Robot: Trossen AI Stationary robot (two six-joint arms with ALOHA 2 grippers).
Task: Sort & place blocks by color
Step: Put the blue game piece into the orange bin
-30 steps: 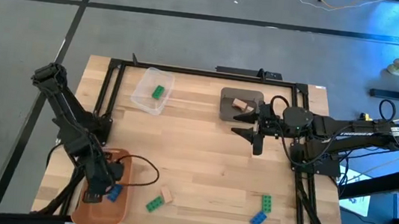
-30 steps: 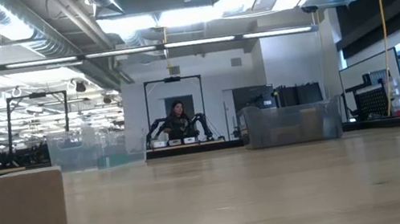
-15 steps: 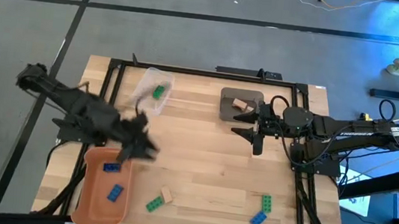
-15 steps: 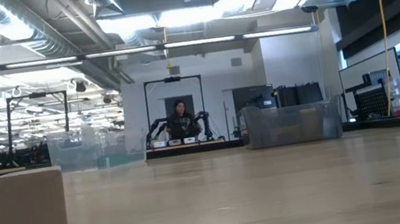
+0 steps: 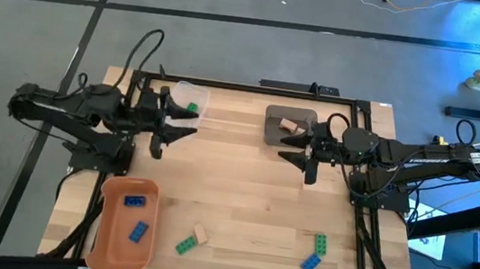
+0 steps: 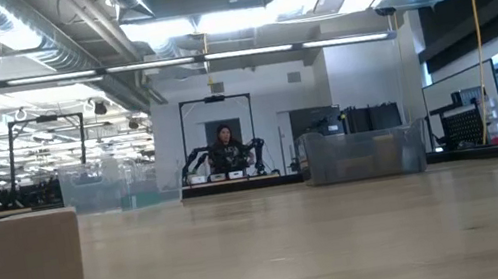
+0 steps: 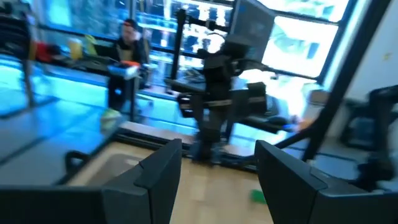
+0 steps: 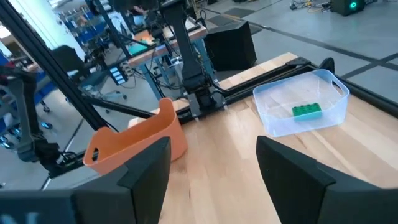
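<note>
In the high view my left gripper [image 5: 171, 127] hangs open and empty beside the clear bin [image 5: 172, 116], which holds one green block [image 5: 190, 108]. My right gripper [image 5: 299, 156] is open and empty next to the grey bin [image 5: 275, 131], where a tan block [image 5: 289, 125] lies. Two blue blocks [image 5: 134, 200] [image 5: 138, 231] lie in the orange bin [image 5: 112, 238]. Loose on the table near its near edge are a green block [image 5: 184, 246], a tan block [image 5: 200, 234], a second green block [image 5: 321, 243] and a blue block [image 5: 309, 264].
A black frame [image 5: 228, 84] runs around the tabletop. The wide middle of the table [image 5: 234, 188] lies bare between the two arms. The low view shows the tan block [image 6: 31, 257] close up and a person [image 6: 223, 149] far off in the room.
My left gripper has risen out of the orange bin and swung toward the table's far edge, ending beside the clear bin with its fingers pointing toward the right. A second blue block now shows in the orange bin where the gripper stood.
</note>
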